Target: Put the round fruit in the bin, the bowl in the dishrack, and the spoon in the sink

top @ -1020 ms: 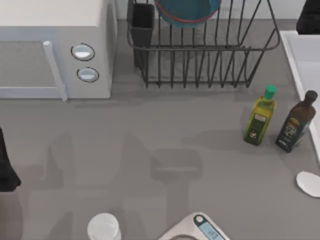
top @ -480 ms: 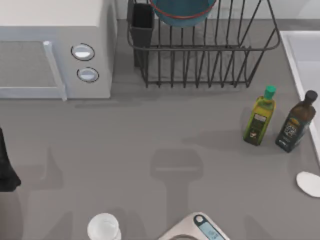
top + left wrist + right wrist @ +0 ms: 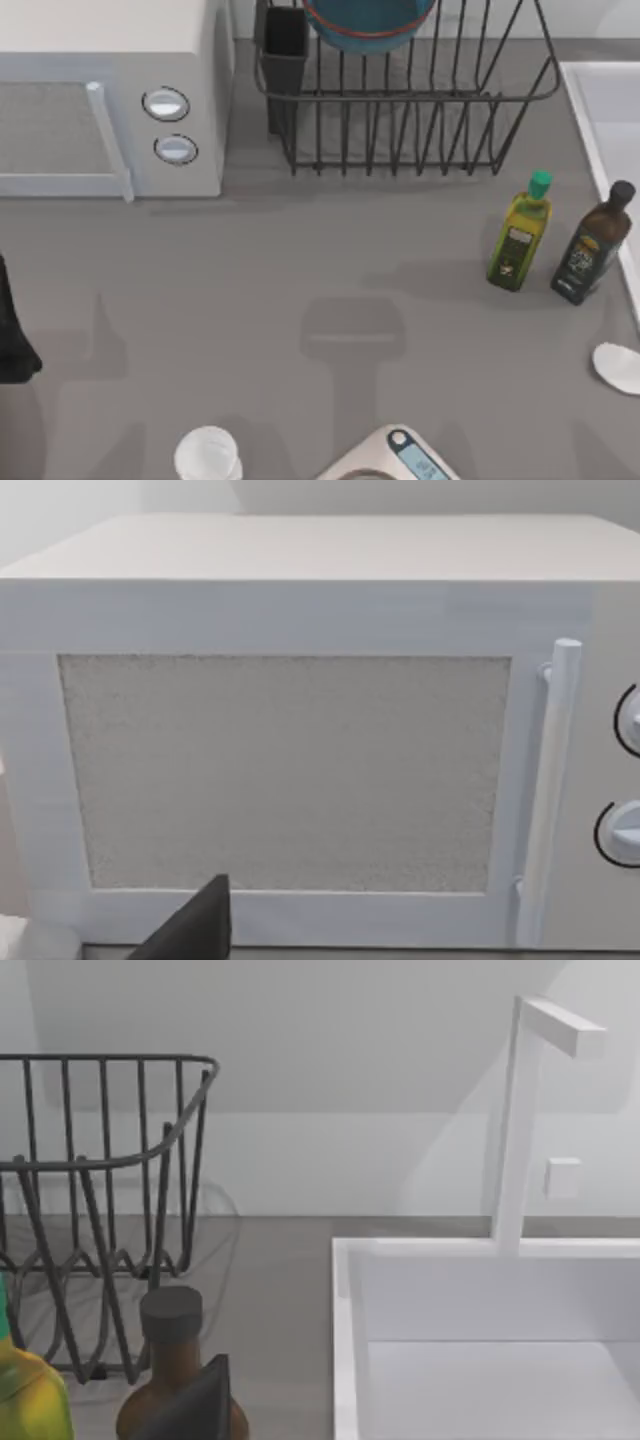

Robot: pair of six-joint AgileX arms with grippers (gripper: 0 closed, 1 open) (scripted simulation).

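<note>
Top view, grey table [image 3: 300, 260] (shadowed), dishrack [image 3: 410, 110] behind

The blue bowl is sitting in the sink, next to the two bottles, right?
Not quite. The blue bowl is sitting in the black dishrack, not in the sink; the top view shows it behind the rack's bars. The green-capped bottle and the dark bottle do stand close by, between the rack and the sink.
</note>
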